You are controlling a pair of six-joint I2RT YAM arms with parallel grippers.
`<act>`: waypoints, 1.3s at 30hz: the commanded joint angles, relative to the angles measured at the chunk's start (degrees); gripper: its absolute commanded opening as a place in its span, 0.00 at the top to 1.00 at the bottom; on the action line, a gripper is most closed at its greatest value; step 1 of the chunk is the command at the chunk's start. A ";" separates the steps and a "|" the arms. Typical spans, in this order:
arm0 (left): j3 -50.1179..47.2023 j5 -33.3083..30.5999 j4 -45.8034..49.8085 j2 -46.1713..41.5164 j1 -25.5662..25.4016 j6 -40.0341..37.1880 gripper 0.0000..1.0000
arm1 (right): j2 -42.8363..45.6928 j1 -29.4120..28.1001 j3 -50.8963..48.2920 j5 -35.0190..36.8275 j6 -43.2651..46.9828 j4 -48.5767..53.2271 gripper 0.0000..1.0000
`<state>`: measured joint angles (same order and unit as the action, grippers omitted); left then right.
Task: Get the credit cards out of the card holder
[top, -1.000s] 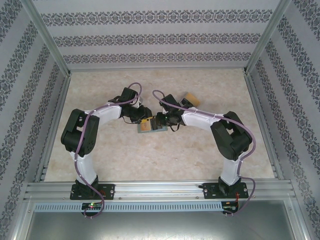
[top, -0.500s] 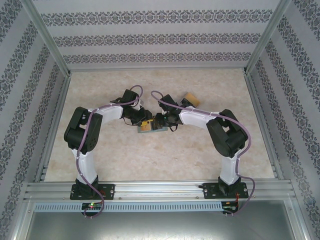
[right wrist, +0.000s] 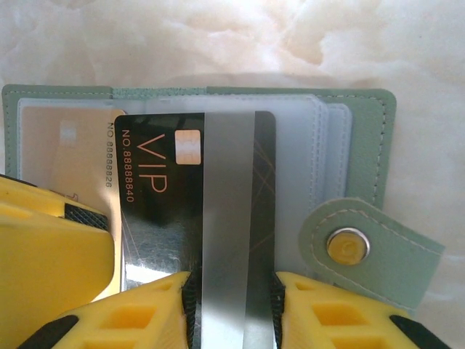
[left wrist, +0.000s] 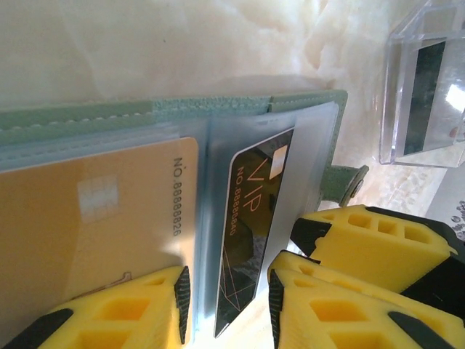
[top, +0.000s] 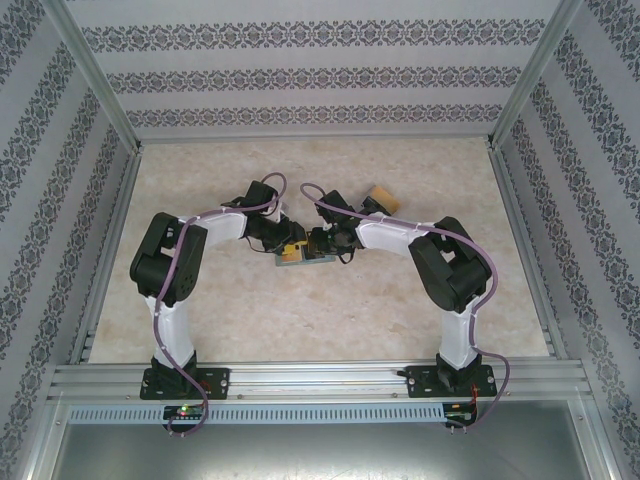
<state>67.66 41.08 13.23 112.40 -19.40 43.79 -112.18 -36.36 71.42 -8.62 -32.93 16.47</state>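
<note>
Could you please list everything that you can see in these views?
table: one, beige marbled, under everything
card holder: one, sage green, lying open mid-table
gold card: one, tan-gold, in the holder's clear sleeve
VIP card: one, black, on the holder beside the gold card
clear box: one, transparent, on the table near the holder
left hand: one, yellow fingers, apart over the cards
right hand: one, yellow fingers, apart over the VIP card

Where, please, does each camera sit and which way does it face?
Top external: above, behind the arms, facing down at the table; both show, left hand and right hand at the card holder.
Left wrist: on the left arm, facing down past its fingers at the gold card.
Right wrist: likewise, facing down past its fingers at the black VIP card.
Shared: both wrist views show that card.
</note>
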 commanded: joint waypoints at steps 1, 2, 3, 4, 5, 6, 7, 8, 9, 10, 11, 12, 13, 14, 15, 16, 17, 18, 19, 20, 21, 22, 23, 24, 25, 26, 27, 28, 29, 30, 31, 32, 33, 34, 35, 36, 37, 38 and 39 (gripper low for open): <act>-0.43 3.33 -2.96 1.01 0.18 1.05 0.64 | -1.51 0.55 -0.34 -1.08 -0.99 0.33 0.65; -0.36 3.42 -2.95 0.98 0.21 1.00 0.64 | -1.46 0.73 -0.53 -1.25 -1.03 0.07 0.65; -0.18 3.41 -2.82 0.98 0.24 0.92 0.65 | -1.40 0.71 -0.70 -1.34 -1.14 -0.11 0.66; -0.04 3.38 -2.60 1.10 0.18 0.73 0.65 | -1.37 0.83 -0.87 -1.47 -1.15 -0.28 0.66; 0.01 3.34 -2.60 1.22 0.23 0.63 0.66 | -1.26 0.89 -1.01 -1.66 -1.20 -0.49 0.66; 0.14 3.47 -2.54 1.35 0.19 0.54 0.66 | -1.24 0.87 -1.09 -1.79 -1.20 -0.62 0.66; 0.16 3.56 -2.50 1.49 0.15 0.51 0.67 | -1.20 0.94 -1.10 -1.92 -1.25 -0.66 0.67; 0.25 3.73 -2.46 1.69 0.17 0.35 0.67 | -1.11 0.99 -1.27 -2.07 -1.28 -0.74 0.67; 0.31 3.88 -2.34 1.93 0.24 0.28 0.67 | -1.09 0.99 -1.28 -2.17 -1.29 -0.79 0.67; 0.48 4.07 -2.33 2.11 0.16 0.15 0.67 | -1.02 1.02 -1.36 -2.20 -1.29 -0.74 0.68; 0.62 4.27 -2.32 2.32 0.23 0.14 0.67 | -1.02 1.05 -1.37 -2.17 -1.26 -0.78 0.68; 0.66 4.44 -2.29 2.47 0.22 0.04 0.68 | -0.98 1.03 -1.45 -2.23 -1.27 -0.82 0.68; 0.79 4.47 -2.32 2.63 0.24 -0.06 0.68 | -0.93 1.11 -1.45 -2.24 -1.34 -0.83 0.68; 0.90 4.67 -2.30 2.65 0.13 -0.10 0.69 | -0.94 1.16 -1.54 -2.30 -1.36 -0.95 0.69; 0.97 4.73 -2.25 2.74 0.18 -0.24 0.70 | -0.93 1.19 -1.63 -2.41 -1.48 -0.98 0.69; 1.07 4.83 -2.28 2.90 0.22 -0.26 0.70 | -0.89 1.20 -1.63 -2.44 -1.48 -0.96 0.69; 1.12 5.08 -2.52 2.83 0.08 -0.26 0.71 | -0.86 1.22 -1.71 -2.45 -1.52 -1.00 0.69; 1.08 5.45 -2.88 2.84 0.19 -0.20 0.71 | -0.85 1.33 -1.72 -2.52 -1.59 -1.05 0.70; 1.00 5.86 -3.46 2.83 0.24 -0.03 0.71 | -0.83 1.32 -1.72 -2.71 -1.49 -1.07 0.70; 0.98 6.15 -3.77 2.90 0.19 -0.11 0.71 | -0.85 1.44 -1.76 -2.77 -1.54 -1.02 0.70; 0.98 6.37 -3.97 2.91 0.18 -0.12 0.71 | -0.85 1.52 -1.80 -2.80 -1.53 -1.03 0.70; 1.05 6.39 -4.13 2.92 0.20 -0.16 0.72 | -0.84 1.52 -1.76 -2.80 -1.57 -1.06 0.70; 1.08 6.54 -4.33 2.99 0.23 -0.13 0.72 | -0.78 1.61 -1.81 -2.81 -1.55 -1.02 0.71; 1.07 6.73 -4.40 3.00 0.11 -0.06 0.73 | -0.76 1.67 -1.89 -2.88 -1.65 -1.08 0.71; 1.18 6.95 -4.44 3.08 0.13 -0.02 0.74 | -0.71 1.71 -1.94 -2.84 -1.64 -1.10 0.71; 1.30 6.98 -4.36 3.09 0.15 -0.10 0.75 | -0.67 1.73 -1.98 -2.82 -1.66 -1.13 0.71; 1.36 6.78 -4.18 3.01 0.18 -0.25 0.76 | -0.59 1.75 -2.05 -2.80 -1.62 -1.10 0.71; 1.46 6.69 -3.93 3.00 0.21 -0.30 0.78 | -0.54 1.80 -2.13 -2.88 -1.62 -1.10 0.71; 1.47 6.35 -3.58 2.90 0.20 -0.49 0.79 | -0.48 1.82 -2.16 -2.80 -1.67 -1.09 0.71; 1.56 5.96 -3.12 2.74 0.20 -0.64 0.80 | -0.43 1.91 -2.24 -2.67 -1.69 -1.15 0.71; 1.66 5.56 -2.71 2.64 0.24 -0.96 0.81 | -0.28 1.94 -2.33 -2.56 -1.70 -1.09 0.71; 1.79 5.14 -2.09 2.41 0.21 -1.34 0.83 | -0.32 1.99 -2.40 -2.51 -1.71 -1.10 0.71; 1.86 4.54 -1.47 2.12 0.24 -1.78 0.85 | -0.24 2.10 -2.43 -2.37 -1.86 -1.16 0.71; 1.96 4.07 -0.87 1.87 0.21 -2.16 0.86 | -0.10 2.16 -2.59 -2.36 -1.86 -1.11 0.71; 2.11 3.46 0.08 1.61 0.20 -2.76 0.88 | 0.03 2.33 -2.74 -2.19 -1.98 -1.18 0.71; 2.36 2.88 1.14 1.27 0.28 -3.47 0.89 | 0.19 2.35 -2.93 -2.15 -2.06 -1.21 0.71; 2.59 2.29 2.16 1.03 0.32 -4.03 0.91 | 0.28 2.44 -2.98 -2.00 -2.14 -1.22 0.71; 2.80 1.67 3.31 0.66 0.38 -4.87 0.92 | 0.38 2.56 -3.20 -1.92 -2.26 -1.28 0.71; 3.08 1.03 4.61 0.32 0.38 -5.69 0.93 | 0.46 2.67 -3.36 -1.81 -2.32 -1.31 0.71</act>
<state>69.34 45.60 12.73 114.28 -19.40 41.69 -112.07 -34.59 69.89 -11.49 -34.41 13.85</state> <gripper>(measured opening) 0.079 0.291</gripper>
